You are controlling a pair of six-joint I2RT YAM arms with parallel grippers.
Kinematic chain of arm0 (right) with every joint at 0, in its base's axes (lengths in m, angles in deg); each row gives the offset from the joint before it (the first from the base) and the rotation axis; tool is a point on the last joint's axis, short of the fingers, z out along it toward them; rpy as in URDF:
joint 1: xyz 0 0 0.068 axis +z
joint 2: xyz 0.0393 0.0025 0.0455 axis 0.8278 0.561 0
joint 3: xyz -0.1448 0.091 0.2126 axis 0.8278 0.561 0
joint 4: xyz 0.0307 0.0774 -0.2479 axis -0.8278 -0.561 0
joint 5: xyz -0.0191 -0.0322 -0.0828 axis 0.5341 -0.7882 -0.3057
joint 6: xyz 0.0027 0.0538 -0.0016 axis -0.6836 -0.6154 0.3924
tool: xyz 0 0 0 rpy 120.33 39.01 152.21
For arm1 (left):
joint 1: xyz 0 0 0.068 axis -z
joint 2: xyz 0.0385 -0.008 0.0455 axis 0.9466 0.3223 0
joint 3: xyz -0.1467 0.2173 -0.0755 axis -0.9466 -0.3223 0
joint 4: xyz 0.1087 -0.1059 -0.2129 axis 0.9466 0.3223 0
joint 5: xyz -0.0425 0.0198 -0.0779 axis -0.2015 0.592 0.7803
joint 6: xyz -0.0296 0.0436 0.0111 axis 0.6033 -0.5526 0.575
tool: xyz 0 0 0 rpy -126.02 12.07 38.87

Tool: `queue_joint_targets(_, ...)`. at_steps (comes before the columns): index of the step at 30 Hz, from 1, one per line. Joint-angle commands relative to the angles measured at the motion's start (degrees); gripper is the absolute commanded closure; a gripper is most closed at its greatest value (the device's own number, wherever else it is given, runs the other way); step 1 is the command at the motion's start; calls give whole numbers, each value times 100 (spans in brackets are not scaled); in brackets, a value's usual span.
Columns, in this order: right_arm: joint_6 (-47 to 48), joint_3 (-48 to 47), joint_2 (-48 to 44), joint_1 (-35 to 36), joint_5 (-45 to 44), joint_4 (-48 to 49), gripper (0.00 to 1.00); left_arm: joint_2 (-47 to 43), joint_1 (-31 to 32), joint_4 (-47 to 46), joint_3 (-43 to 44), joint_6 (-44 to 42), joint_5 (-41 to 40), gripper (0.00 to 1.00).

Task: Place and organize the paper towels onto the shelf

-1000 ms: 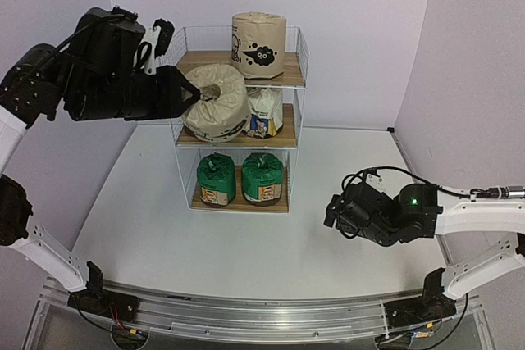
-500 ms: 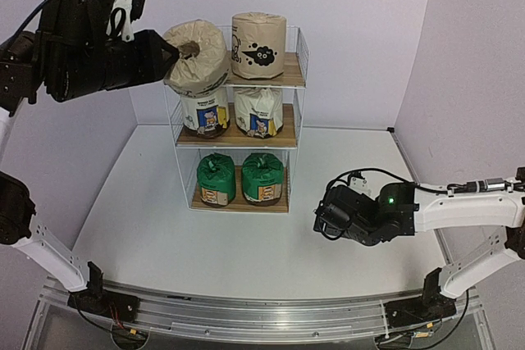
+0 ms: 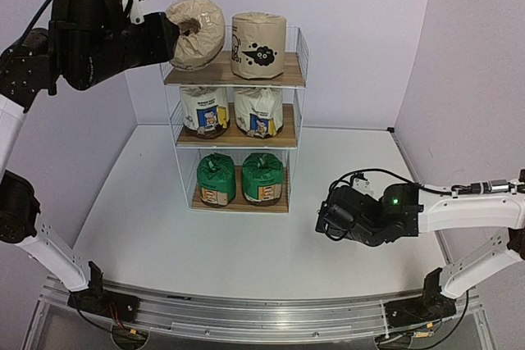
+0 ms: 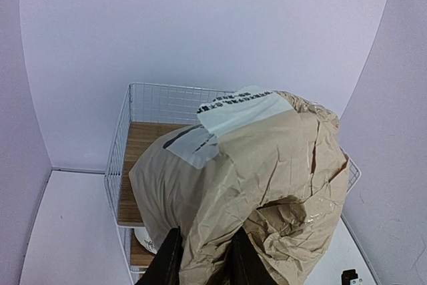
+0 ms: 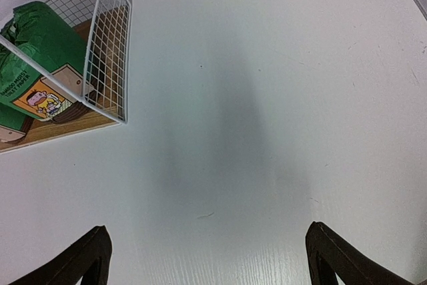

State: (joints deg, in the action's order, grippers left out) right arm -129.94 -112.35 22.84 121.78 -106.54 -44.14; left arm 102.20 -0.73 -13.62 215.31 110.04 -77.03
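Observation:
The shelf [image 3: 234, 79] stands at the back centre. Two green rolls [image 3: 216, 179] sit on its bottom tier, two white rolls [image 3: 205, 109] on the middle tier, and one tan roll [image 3: 259, 43] stands upright at the top right. My left gripper [image 3: 174, 32] is shut on the second tan roll [image 3: 197, 32], held tilted over the top tier's left half. In the left wrist view the roll [image 4: 253, 178] fills the lower middle of the frame, in front of the top board [image 4: 137, 165]. My right gripper [image 5: 207, 258] is open and empty, low over the table [image 5: 267, 98] right of the shelf.
The shelf's bottom right corner [image 5: 110, 51] with a green roll [image 5: 40, 51] shows in the right wrist view. Purple walls [image 3: 353, 30] close in behind and on both sides. The right arm [image 3: 373, 215] lies low at the front right.
My left gripper has lifted the tan roll from in front of the middle tier up to the top tier's left side. The right arm has shifted slightly.

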Motion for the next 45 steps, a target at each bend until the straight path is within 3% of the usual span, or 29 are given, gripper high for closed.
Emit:
queue_joint_targets(1,-140,-30,-74,-2,-14,-83,2,209,-823,-127,117,123,963,100)
queue_joint_targets(5,-241,-49,-15,0,97,-83,2,519,-1508,153,130,328,1592,100)
queue_joint_targets(12,-382,-51,51,-4,163,-84,2,606,-1778,29,158,295,1761,100)
queue_joint_targets(16,-380,-111,141,-3,158,-90,2,617,-1791,-49,197,298,1703,96)
queue_joint_targets(23,-336,-304,449,-2,275,-92,2,463,-1791,-200,566,198,1911,98)
queue_joint_targets(31,-352,-462,737,0,420,-91,2,39,-1790,137,138,419,2462,97)
queue_joint_targets(38,-324,-448,747,3,399,-92,2,-500,-1793,183,-452,686,2345,99)
queue_joint_targets(45,-300,-492,838,2,480,-92,2,-335,-1791,363,-146,653,2468,98)
